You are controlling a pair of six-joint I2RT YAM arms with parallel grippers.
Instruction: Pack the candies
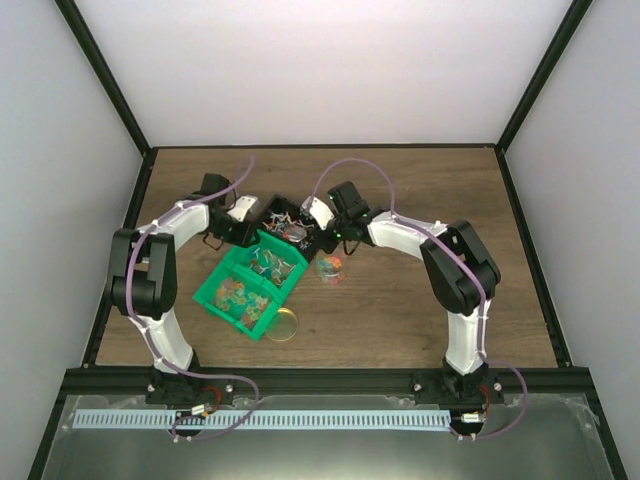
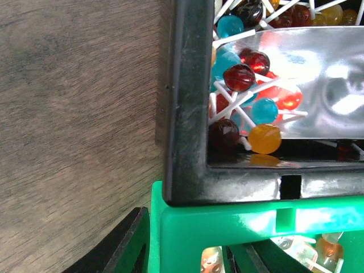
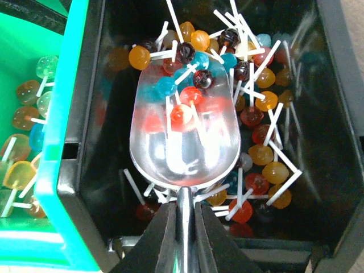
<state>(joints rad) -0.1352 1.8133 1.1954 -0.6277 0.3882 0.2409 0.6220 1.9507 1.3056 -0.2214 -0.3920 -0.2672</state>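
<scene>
A: While the right claw is clamped on the scoop handle, where are the candies?
B: Heaped in the black bin, some in the scoop. Whether the left claw at its rim grips anything, I can't tell.

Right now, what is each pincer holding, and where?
The right pincer clamps the metal scoop by its handle; whether the left pincer holds anything cannot be told.

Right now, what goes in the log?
right hand: holds scoop | scoop: in black bin, candies on it | left hand: at green bin
</scene>
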